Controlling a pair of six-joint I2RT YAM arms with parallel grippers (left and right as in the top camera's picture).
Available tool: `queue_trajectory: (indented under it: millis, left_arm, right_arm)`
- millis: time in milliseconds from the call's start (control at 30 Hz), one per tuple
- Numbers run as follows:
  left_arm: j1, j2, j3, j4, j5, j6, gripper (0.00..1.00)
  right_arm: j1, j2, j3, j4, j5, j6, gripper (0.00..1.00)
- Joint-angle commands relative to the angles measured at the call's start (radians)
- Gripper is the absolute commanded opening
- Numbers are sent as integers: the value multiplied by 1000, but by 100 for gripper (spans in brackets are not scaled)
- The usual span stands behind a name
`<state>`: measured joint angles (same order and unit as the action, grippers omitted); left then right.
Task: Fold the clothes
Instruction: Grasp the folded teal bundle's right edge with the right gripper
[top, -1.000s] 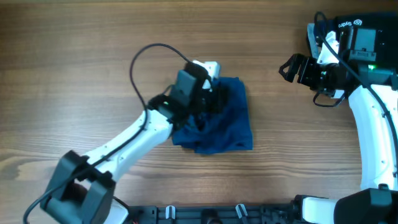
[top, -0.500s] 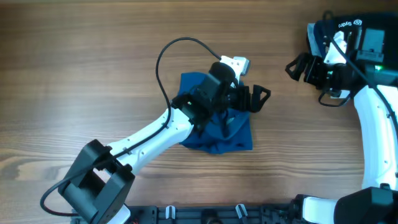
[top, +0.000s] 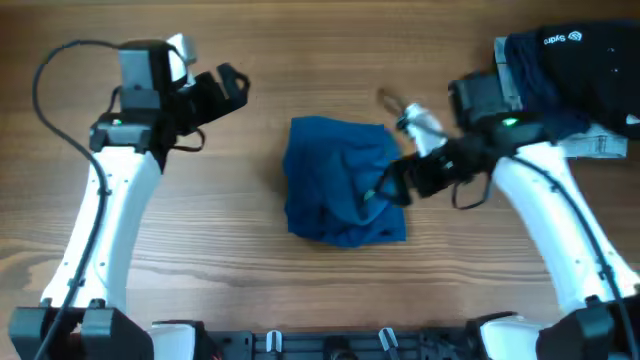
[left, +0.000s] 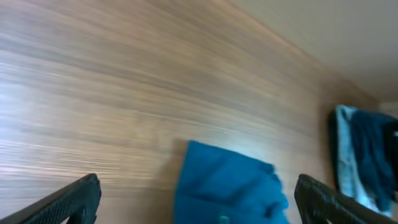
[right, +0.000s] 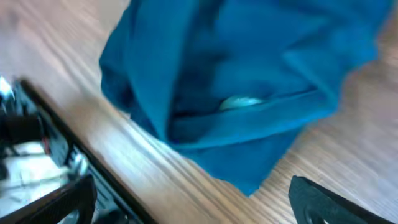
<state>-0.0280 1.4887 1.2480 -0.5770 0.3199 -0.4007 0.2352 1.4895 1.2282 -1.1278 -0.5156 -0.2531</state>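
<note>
The clothes (top: 338, 180), one plain blue wrinkled garment, lie bunched in a rough rectangle at the table's middle. My left gripper (top: 225, 90) is open, far to the upper left of them and holding nothing. In the left wrist view the clothes (left: 227, 186) sit low between the spread fingertips (left: 71, 200). My right gripper (top: 383, 190) hovers at the garment's right edge, open. The right wrist view has the clothes (right: 249, 81) filling the upper part. The right gripper (right: 193, 205) stands wide over the garment's right edge, nothing between its fingers.
A dark navy garment with a white logo (top: 580, 55) lies at the back right, and a pale denim piece (top: 603, 145) shows beneath it. The navy pile (left: 367, 155) also shows in the left wrist view. A black rail (top: 330, 345) runs along the table's front edge.
My left arm has let go of the clothes, opened and swung back to the far left. My right arm has swung in from the back right to the garment's right edge.
</note>
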Motion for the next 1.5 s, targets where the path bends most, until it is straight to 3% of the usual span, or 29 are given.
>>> queue_trajectory:
  millis: [0, 100, 233, 300, 500, 567, 700, 767, 967, 1133, 1233, 1467]
  left_arm:
    - [30, -2, 2, -11, -3, 84, 100]
    - [37, 4, 2, -11, -3, 111, 100]
    - [37, 49, 1, -12, -7, 110, 100]
    - [37, 65, 1, -12, -7, 110, 100]
    - [37, 71, 1, -11, -14, 109, 100]
    - [37, 71, 1, -19, -14, 109, 100]
    - [37, 71, 1, -22, -14, 109, 100]
    - [37, 71, 1, -22, -14, 109, 100]
    - [37, 71, 1, -22, -15, 109, 100]
    - [37, 71, 1, -22, -15, 110, 100]
    - [37, 71, 1, -22, -19, 110, 100]
    - [37, 71, 1, -21, -60, 110, 100]
  right_arm:
    - [123, -3, -106, 104, 0, -19, 96]
    - [182, -3, -172, 264, 2, 63, 94]
    - [217, -3, -276, 494, 48, 149, 77]
    - [218, -3, -304, 514, 74, 166, 61]
    - [218, -3, -306, 510, -22, 178, 47]
    - [218, -3, -306, 508, -66, 178, 31]
    - [233, 2, -306, 499, -66, 177, 20]
    - [240, 18, -306, 500, -66, 187, 4]
    - [236, 37, -301, 407, 23, 324, 5]
    - [236, -76, -217, 116, 132, 448, 4]
    - [219, -95, -174, 26, 211, 502, 5]
    - [-4, -88, -174, -87, 393, 603, 4]
